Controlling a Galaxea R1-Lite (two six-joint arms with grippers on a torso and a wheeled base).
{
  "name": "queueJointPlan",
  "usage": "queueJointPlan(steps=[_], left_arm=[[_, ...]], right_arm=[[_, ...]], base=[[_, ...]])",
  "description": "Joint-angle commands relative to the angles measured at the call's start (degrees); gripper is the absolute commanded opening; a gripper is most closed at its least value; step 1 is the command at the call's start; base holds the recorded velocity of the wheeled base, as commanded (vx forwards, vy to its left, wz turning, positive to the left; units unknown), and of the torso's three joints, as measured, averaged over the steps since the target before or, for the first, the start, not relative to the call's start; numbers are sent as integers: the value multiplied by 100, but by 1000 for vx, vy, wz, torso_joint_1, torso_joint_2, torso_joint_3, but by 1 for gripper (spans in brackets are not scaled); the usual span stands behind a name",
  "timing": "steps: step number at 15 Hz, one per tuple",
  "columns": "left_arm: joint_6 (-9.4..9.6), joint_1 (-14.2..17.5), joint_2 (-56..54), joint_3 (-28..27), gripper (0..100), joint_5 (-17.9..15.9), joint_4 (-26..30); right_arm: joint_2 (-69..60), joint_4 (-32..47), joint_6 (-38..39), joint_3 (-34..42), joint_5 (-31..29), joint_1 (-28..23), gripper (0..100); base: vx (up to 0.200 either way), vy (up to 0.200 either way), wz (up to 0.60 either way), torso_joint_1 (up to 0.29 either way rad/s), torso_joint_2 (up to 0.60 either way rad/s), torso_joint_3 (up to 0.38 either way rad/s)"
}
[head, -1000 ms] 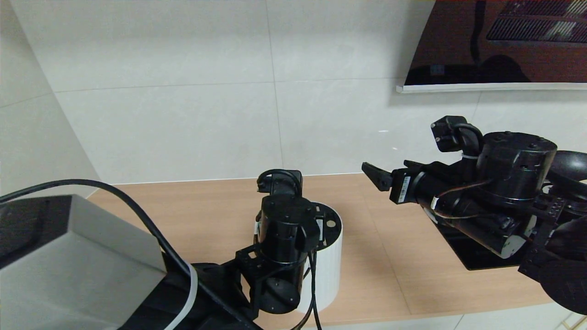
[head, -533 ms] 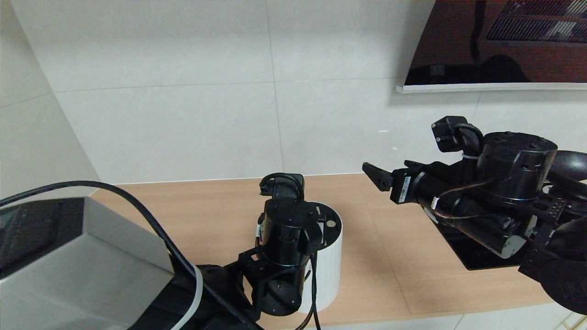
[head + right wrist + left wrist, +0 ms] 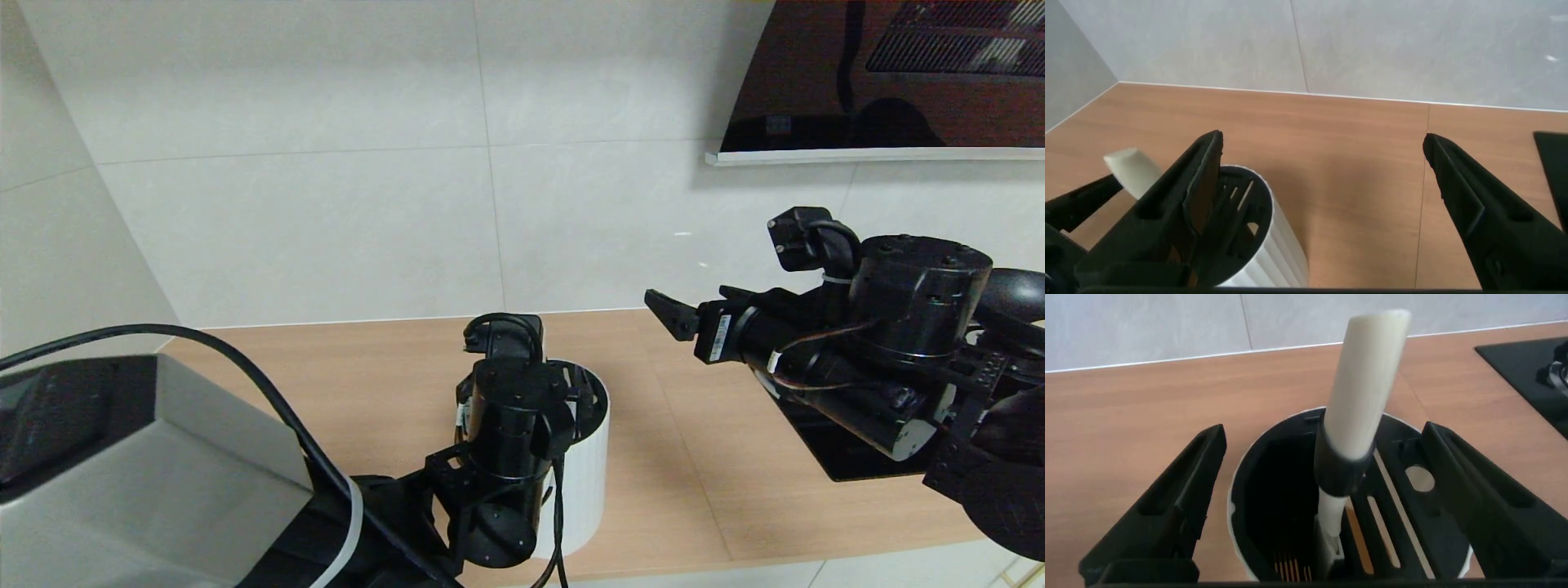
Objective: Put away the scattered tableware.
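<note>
**Entry: one utensil lodged in holder, left arm standing over it**

Item 1. Utensil [image 3: 1368,384], cream handle with a dark collar. It stands in the round well of the holder, leaning a little, with the handle projecting above the rim. The tip of the handle [image 3: 1133,167] also shows from the right wrist.

Item 2. Holder [image 3: 584,490], a white ribbed cylinder with a black slotted insert. It sits upright on the wooden counter [image 3: 367,367], near the front edge and well apart from the cooktop [image 3: 824,461]. Its rim [image 3: 1234,508] lies directly under the left wrist camera.

Item 3. Left gripper [image 3: 1323,429]. It hangs over the holder with its fingers spread wide, one on each side of the handle and neither touching it. Nothing is grasped.

Item 4. Right gripper [image 3: 1320,139]. It is held above the counter on the cooktop side, pointing toward the holder [image 3: 1278,245]. Its fingers are likewise parted and carry nothing.

Change over the last second: the left arm has stayed almost in place above the holder. The holder itself has not moved, and the right arm has kept its pose.

Reading: the utensil looks already released and stowed, so this piece appears done. Any withdrawal should go upward, since a sideways move could knock the leaning handle or tip the holder. Whether other tableware remains cannot be told.
</note>
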Motion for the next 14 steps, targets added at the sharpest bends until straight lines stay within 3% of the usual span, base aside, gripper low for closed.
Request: queueJointPlan(steps=[1,3,7,8,9,10,12,13,14], left_arm=[[-2,0,-202,92,100,-20,-11],[-2,0,-721,303,100,-266,-11],[130,0,-3050,997,100,-1479,104],[165,9,-3305,1068,100,-1646,148],[209,176,-3929,1252,100,-1997,244],[218,431,-4272,1393,100,-2120,376],[236,695,-4781,1533,100,-2129,640],[236,1117,-5432,1709,100,-2129,1000],[245,1301,-5906,1859,100,-2129,1334]], right_arm=[[3,-2,-5,-1,-1,3,100],[3,-28,3,-1,-1,3,100],[-630,-28,-32,8,-10,-6,100],[-797,-28,-32,17,-10,-6,100],[-1263,-20,-76,166,-36,-32,100],[-1658,-28,-190,412,-27,-225,100],[-2282,-28,-260,834,17,-524,100],[-3003,7,-260,1221,140,-744,100],[-3469,24,-287,1511,184,-841,100]], base=[[0,0,0,0,0,0],[0,0,0,0,0,0],[0,0,0,0,0,0],[0,0,0,0,0,0],[0,0,0,0,0,0],[0,0,0,0,0,0],[0,0,0,0,0,0],[0,0,0,0,0,0],[0,0,0,0,0,0]])
